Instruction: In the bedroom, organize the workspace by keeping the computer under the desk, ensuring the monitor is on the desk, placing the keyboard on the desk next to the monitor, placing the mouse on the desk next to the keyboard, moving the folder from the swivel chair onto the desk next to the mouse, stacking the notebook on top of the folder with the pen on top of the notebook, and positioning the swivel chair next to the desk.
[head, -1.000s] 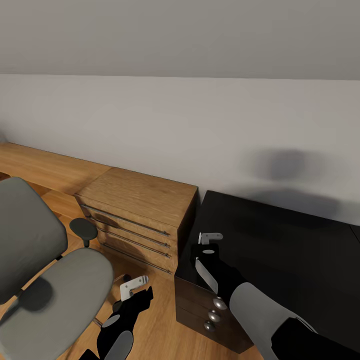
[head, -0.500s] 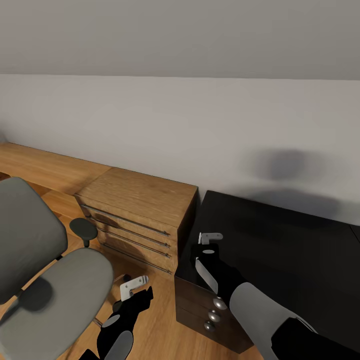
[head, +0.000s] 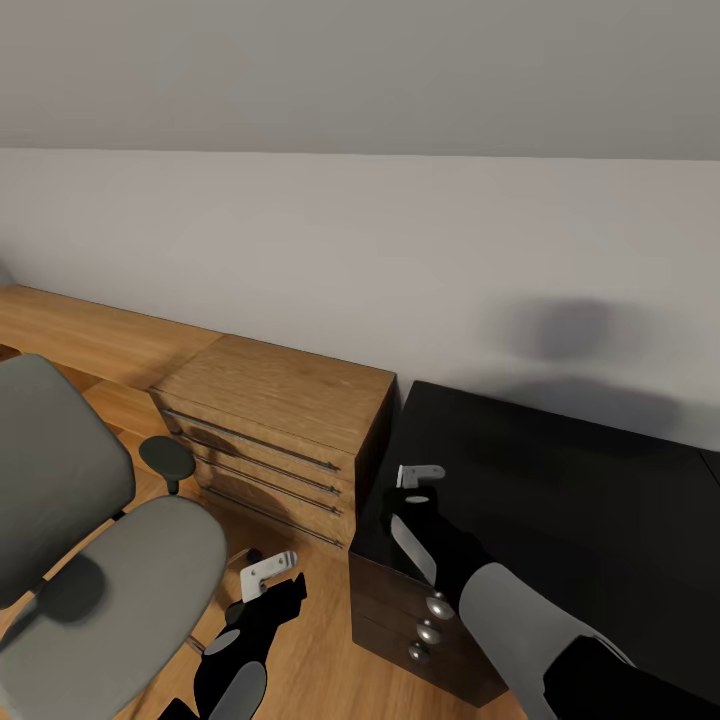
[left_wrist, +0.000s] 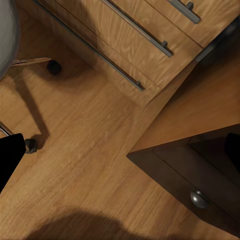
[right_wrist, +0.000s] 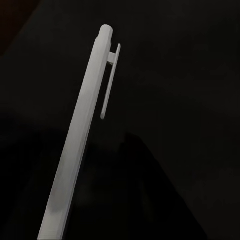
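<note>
Right gripper (head: 418, 478) over the black cabinet (head: 560, 480), closed on the white pen (right_wrist: 82, 135). Left gripper (head: 268, 572), jaw state indeterminate, hangs above the floor (left_wrist: 90, 165) beside the grey swivel chair (head: 90, 540).

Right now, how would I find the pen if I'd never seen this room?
Look for the black cabinet against the wall, right of the wooden drawer chest. The right gripper hangs over its near left corner, and the pen shows there. It is a thin white stick with a clip, bright against black.
</note>
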